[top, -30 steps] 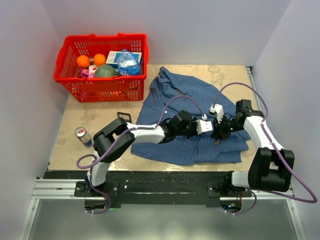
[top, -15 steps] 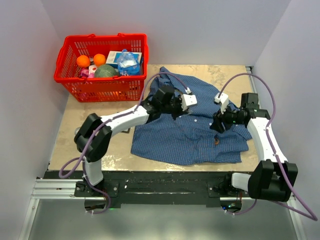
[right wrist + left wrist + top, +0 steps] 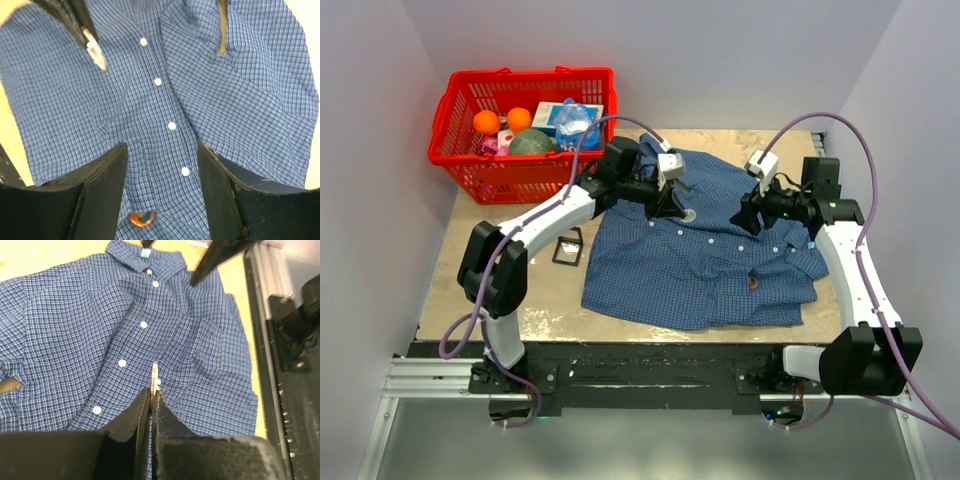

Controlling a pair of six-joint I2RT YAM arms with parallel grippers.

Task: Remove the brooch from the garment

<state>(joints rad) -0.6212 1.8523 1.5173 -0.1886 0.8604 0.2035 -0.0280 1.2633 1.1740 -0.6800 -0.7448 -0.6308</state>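
Note:
The garment [image 3: 700, 270], a blue checked shirt with white buttons, lies spread on the table. The brooch [image 3: 753, 283], small and reddish-orange, sits on its lower right front and shows low between the right fingers [image 3: 142, 218]. My right gripper [image 3: 745, 215] hovers open over the button row [image 3: 162, 147], touching nothing. My left gripper [image 3: 672, 208] hangs above the shirt's upper part, its jaws pressed shut on a thin pale flat piece [image 3: 155, 377] that sticks out past the tips. I cannot tell what that piece is. The left fingertips [image 3: 90, 37] also appear in the right wrist view.
A red basket [image 3: 525, 170] with oranges and packages stands at the far left. A small dark square frame [image 3: 567, 248] lies on the table left of the shirt. The metal rail [image 3: 272, 365] runs along the table's near edge.
Both grippers have left the brooch area. The left arm swung up and back, away from the collar, still shut. The right gripper opened and drew up and toward the back. The shirt now lies flatter.

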